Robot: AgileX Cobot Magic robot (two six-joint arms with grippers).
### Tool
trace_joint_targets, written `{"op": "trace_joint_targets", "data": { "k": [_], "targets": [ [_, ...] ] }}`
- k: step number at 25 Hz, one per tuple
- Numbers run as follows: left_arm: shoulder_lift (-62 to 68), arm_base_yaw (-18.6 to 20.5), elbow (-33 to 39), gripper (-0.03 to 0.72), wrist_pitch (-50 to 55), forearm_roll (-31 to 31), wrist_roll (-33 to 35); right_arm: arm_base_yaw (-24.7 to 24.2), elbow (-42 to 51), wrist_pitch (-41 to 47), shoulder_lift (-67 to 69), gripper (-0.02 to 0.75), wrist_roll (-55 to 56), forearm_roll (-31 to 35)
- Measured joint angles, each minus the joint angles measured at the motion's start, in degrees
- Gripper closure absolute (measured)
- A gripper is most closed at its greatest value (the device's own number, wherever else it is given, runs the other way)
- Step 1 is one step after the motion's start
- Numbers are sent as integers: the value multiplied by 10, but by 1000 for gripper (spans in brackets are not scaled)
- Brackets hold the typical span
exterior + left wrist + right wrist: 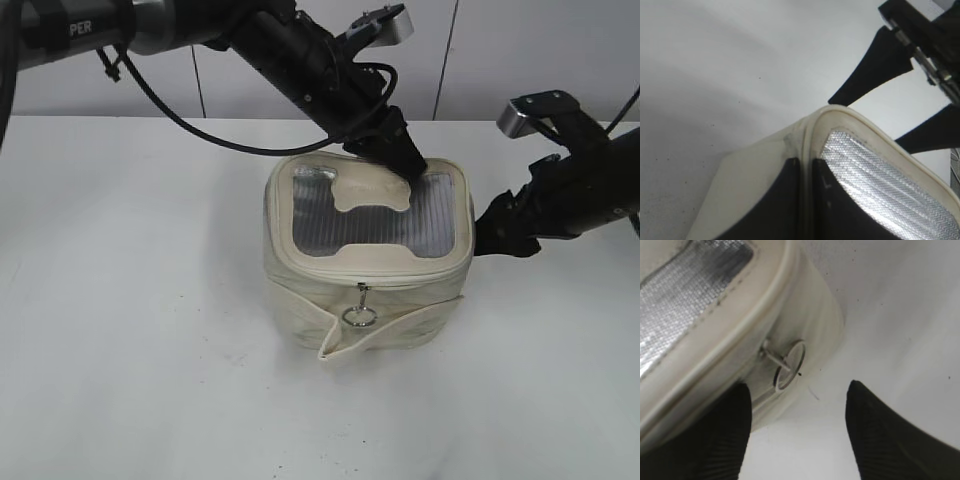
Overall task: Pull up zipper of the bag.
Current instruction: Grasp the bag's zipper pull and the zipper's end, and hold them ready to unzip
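Observation:
The cream bag point(300, 262) stands in the middle of the table, with its grey ribbed panel point(440, 225) on top. The zipper track point(410, 283) runs round the top rim. One silver slider with a ring pull point(360, 313) hangs at the front. My left gripper point(405, 160) is shut on the bag's back top rim point(840, 112), which is pinched between its fingers point(805, 167). My right gripper point(492, 228) is open at the bag's right side. A second ring pull point(788, 365) lies just ahead of its open fingers point(797, 407), not touching them.
The loose strap band point(400, 328) wraps the bag's lower front. The white table point(120, 350) spreads around the bag. A light panelled wall point(480, 50) stands behind. The right gripper's fingers also show in the left wrist view point(880, 70).

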Motion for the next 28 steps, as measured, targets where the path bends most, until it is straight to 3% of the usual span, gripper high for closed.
{"op": "trace_joint_targets", "data": {
  "k": [5, 9, 11, 14, 22, 28],
  "targets": [
    [0, 0, 0, 649, 0, 3, 0, -1, 1, -21, 35, 361, -158, 150],
    [0, 0, 0, 649, 0, 3, 0, -1, 3, -24, 39, 625, -212, 218],
    [0, 0, 0, 649, 1, 3, 0, -1, 3, -24, 39, 717, -210, 226],
    [0, 1, 0, 650, 2, 3, 0, -1, 3, -23, 30, 733, -152, 195],
    [0, 9, 0, 650, 10, -3, 0, -1, 2, 34, -33, 733, 63, -8],
    [0, 9, 1, 650, 12, -5, -5, 1, 1, 95, -51, 733, 125, -55]
  ]
}}
